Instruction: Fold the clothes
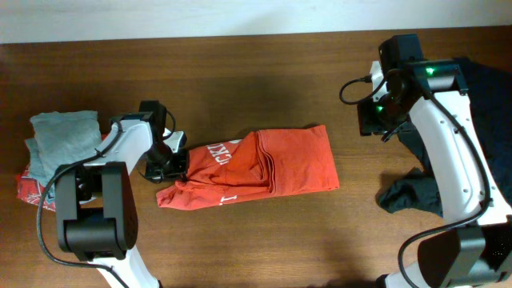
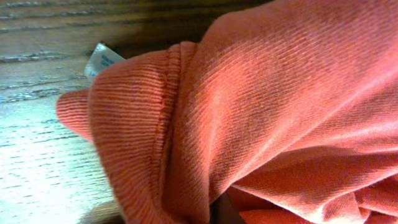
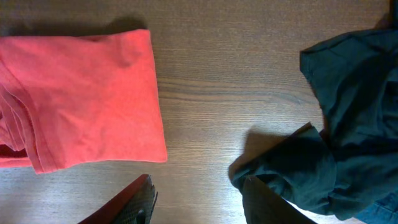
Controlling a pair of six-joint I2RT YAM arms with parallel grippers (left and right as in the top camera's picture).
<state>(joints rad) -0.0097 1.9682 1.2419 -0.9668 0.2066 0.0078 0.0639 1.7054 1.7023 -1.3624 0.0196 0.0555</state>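
The orange-red T-shirt [image 1: 264,168] lies folded into a band at the table's middle, white lettering showing near its left end. My left gripper [image 1: 170,164] is low at that left end, shut on the shirt's edge. Ribbed orange cloth [image 2: 261,112] fills the left wrist view and hides the fingers; a white tag [image 2: 102,60] sticks out behind it. My right gripper [image 3: 199,199] hovers open over bare wood between the shirt [image 3: 81,99] and a dark navy garment [image 3: 348,124], holding nothing. The navy garment [image 1: 420,192] lies crumpled at the right, under the right arm.
A folded grey-green garment [image 1: 64,136] sits on a red patterned one [image 1: 30,188] at the far left edge. The right arm's base [image 1: 448,256] stands at the front right, the left arm's base [image 1: 92,216] at the front left.
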